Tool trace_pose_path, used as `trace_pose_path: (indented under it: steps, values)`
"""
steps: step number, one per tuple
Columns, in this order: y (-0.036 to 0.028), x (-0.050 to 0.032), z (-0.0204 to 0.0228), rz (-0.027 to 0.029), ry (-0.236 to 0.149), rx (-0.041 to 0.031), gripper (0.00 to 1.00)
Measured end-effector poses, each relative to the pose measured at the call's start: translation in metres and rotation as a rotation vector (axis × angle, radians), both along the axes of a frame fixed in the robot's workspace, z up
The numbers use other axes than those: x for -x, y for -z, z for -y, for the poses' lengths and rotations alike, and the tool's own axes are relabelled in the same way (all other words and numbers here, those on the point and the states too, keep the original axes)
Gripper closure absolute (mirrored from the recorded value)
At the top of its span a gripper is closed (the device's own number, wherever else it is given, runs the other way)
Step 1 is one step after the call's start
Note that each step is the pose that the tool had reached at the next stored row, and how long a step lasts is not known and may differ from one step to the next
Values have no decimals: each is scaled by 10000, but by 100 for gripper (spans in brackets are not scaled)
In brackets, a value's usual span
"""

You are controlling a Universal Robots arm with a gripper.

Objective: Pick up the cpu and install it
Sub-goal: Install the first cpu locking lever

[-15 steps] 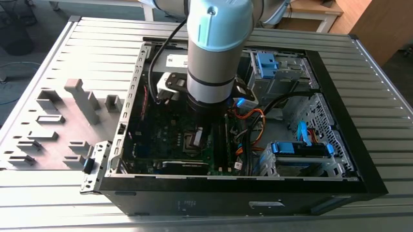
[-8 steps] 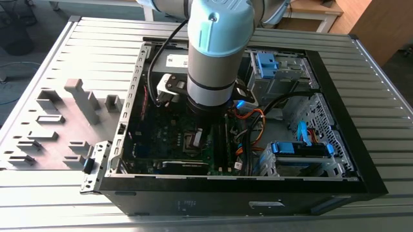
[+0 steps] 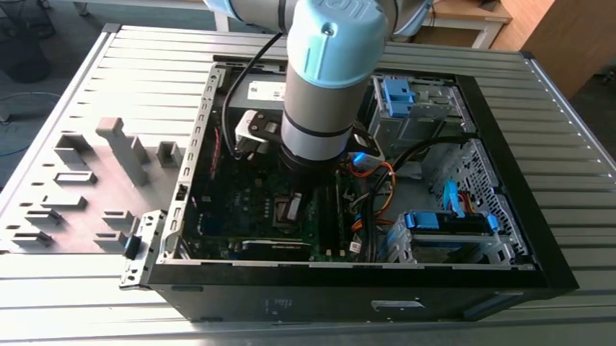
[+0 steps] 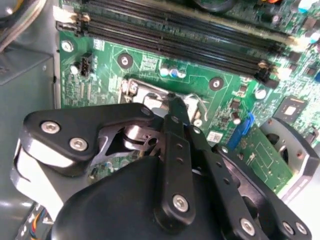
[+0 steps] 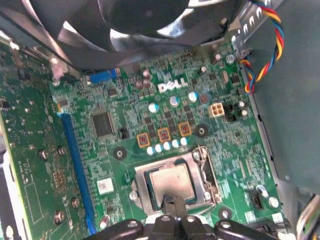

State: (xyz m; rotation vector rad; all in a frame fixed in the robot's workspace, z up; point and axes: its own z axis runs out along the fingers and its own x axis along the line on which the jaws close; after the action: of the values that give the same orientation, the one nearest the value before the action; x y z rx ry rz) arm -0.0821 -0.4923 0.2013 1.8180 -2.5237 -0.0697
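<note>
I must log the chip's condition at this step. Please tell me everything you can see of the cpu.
The cpu is a small flat square with a dull silver-grey metal top. In the first wrist view it lies level inside the metal socket frame on the green motherboard. The gripper is at its near edge, its tip over that edge; whether it touches cannot be told. No damage is visible.

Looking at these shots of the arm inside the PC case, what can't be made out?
- Whether the cpu is fully seated: in the first wrist view the gripper covers its near edge.
- The whole socket in the exterior view: the gripper blocks part of it.
- The cpu in the second wrist view: the gripper's black linkage covers it.
</note>
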Motion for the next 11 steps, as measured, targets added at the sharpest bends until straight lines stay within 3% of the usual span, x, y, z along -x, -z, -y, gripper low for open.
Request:
trace_pose_path:
  steps: [1, 2, 8, 11]
  values:
    - [0, -4, 2, -80, -1, 2, 89]
    - [-1, -6, 3, -104, -1, 5, 89]
    - [-1, -6, 3, -105, -1, 9, 89]
    - [-47, -6, 2, -104, -1, 6, 89]
